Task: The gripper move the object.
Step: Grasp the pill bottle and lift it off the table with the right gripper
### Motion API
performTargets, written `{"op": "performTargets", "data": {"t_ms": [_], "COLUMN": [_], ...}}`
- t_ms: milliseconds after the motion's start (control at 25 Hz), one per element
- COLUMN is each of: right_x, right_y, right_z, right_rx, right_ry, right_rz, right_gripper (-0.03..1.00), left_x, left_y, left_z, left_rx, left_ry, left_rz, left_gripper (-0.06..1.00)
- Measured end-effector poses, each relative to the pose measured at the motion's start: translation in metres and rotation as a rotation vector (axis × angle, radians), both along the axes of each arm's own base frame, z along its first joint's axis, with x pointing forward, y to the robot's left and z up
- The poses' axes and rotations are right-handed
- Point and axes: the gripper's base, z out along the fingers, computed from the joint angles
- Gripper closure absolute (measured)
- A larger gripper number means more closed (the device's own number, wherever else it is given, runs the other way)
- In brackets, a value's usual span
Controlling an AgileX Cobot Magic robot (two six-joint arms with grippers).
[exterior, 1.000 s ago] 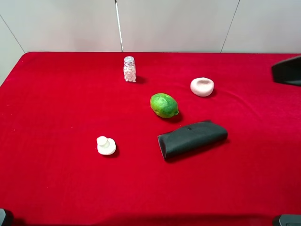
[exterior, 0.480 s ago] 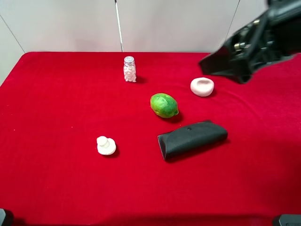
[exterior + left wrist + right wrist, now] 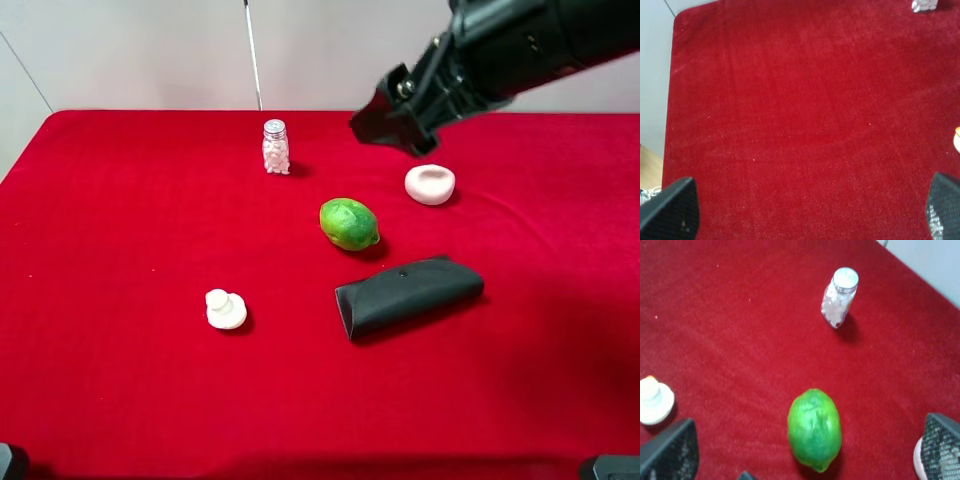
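Cloth (image 3: 120, 400), bright red, covers pretty much the whole table. Right gripper (image 3: 388, 132) hangs in the air at about 1 o'clock of the green fruit (image 3: 349, 223), jaws spread wide. Left gripper (image 3: 805, 215) only shows in its own wrist view, jaws wide apart too, with bare cloth under it. Black pouch (image 3: 408, 296) lies at 5 o'clock of the fruit, near it but not touching. Pale pink-white bowl piece (image 3: 430, 184) sits at 2 o'clock, and the white knobbed lump (image 3: 226, 309) is way out at 8 o'clock. Smallest is the pill bottle (image 3: 275, 147): upright, silver cap on, between 10 and 11 o'clock of the fruit, near the cloth's far edge, well apart from the right gripper.
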Motion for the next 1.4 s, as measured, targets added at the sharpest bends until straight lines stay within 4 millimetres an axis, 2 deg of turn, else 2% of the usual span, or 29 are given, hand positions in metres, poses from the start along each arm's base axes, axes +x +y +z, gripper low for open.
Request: {"op": "performTargets", "data": {"t_ms": [280,840,1400], "right_x": [0.018,0.056,0.088], "right_y": [0.035,0.097,0.137], "right_z": [0.0,-0.014,-0.029], "right_rx": [-0.034,-0.083,-0.111], "right_ry": [0.006,0.049,0.082], "right_rz": [0.063,0.126,0.148], "right_gripper": [0.27,0.27,0.27], "left_x": [0.0,0.0,0.0], "left_y": [0.0,0.0,0.0], "left_z": [0.0,0.0,0.0], "left_rx": [0.0,0.0,0.0], "left_ry": [0.0,0.0,0.0], "left_rz": [0.0,0.0,0.0], "left_gripper": [0.07,0.07,0.07]}}
